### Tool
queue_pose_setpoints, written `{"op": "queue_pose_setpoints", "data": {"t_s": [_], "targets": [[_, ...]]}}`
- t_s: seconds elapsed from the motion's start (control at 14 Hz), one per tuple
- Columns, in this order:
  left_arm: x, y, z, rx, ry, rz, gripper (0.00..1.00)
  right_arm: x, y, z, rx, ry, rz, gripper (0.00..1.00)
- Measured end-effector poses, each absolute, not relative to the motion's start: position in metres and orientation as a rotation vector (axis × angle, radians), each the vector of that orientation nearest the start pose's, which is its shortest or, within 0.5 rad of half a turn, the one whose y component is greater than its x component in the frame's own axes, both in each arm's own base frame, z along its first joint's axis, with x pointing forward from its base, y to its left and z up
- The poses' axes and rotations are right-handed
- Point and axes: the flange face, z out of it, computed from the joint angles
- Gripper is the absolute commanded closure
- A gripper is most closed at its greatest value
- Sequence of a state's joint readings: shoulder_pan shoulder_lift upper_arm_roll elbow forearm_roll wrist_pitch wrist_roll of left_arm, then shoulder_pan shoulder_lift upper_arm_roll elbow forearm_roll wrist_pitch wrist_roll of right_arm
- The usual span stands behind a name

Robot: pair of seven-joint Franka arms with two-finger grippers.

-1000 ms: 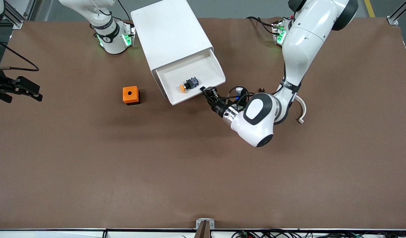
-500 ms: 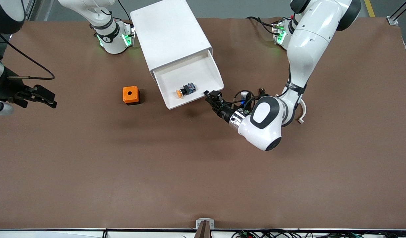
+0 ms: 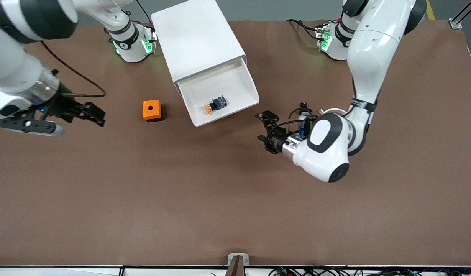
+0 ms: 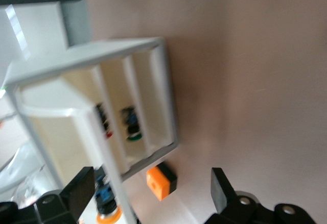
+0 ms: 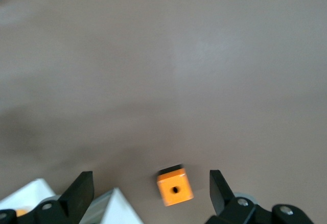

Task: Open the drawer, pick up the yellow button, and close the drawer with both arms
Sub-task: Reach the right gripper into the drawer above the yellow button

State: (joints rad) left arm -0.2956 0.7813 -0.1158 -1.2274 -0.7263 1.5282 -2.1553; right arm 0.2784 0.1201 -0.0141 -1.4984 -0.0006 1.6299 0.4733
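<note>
The white cabinet [image 3: 197,34] stands between the arms' bases. Its top drawer [image 3: 235,82] is pulled open. The button [image 3: 215,104], with an orange-yellow cap and a black and blue body, lies on its side in the drawer. It also shows in the left wrist view [image 4: 104,206] past the drawer's wall [image 4: 56,132]. My left gripper [image 3: 264,127] is open and empty, over the table a short way from the drawer's front corner, toward the left arm's end. My right gripper [image 3: 99,116] is open and empty, beside the orange cube [image 3: 151,110] toward the right arm's end.
The orange cube with a hole sits on the table beside the cabinet and shows in both wrist views [image 5: 175,188] [image 4: 161,180]. A small black-and-white part [image 3: 303,104] lies by the left forearm. Lower drawers hold small parts [image 4: 130,124].
My left gripper has drawn away from the drawer's front corner and now stands open. My right arm has swung in from the table's end toward the orange cube. The drawer shifted slightly.
</note>
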Motion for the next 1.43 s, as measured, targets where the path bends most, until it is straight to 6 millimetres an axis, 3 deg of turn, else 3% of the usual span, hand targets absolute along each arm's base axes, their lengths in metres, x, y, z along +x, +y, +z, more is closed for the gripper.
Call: {"op": "queue_pose_setpoints", "data": {"t_s": [0.21,0.36,0.5,0.71,0.93,1.07,1.43], "targets": [[0.654,-0.269,0.329,1.944,2.223,-1.257,0.00,0.548,0.237,0.593,-3.090,0.568,-0.012,0.00],[0.664,-0.233,0.351,2.140,2.099,-1.055,0.00,0.531,0.277,0.587,-3.057,0.750,0.001,0.00],[0.665,-0.215,0.365,2.322,2.023,-0.876,0.00,0.518,0.314,0.571,-3.026,0.940,0.029,0.00],[0.671,-0.188,0.362,2.515,1.891,-0.735,0.00,0.498,0.367,0.535,-2.991,1.168,0.079,0.00],[0.682,-0.151,0.363,2.607,1.737,-0.672,0.00,0.489,0.401,0.504,-2.941,1.297,0.140,0.00],[0.685,-0.140,0.372,2.636,1.673,-0.634,0.00,0.486,0.416,0.488,-2.920,1.352,0.157,0.00],[0.682,-0.153,0.379,2.696,1.554,-0.617,0.00,0.473,0.447,0.456,-2.926,1.391,0.161,0.00]]}}
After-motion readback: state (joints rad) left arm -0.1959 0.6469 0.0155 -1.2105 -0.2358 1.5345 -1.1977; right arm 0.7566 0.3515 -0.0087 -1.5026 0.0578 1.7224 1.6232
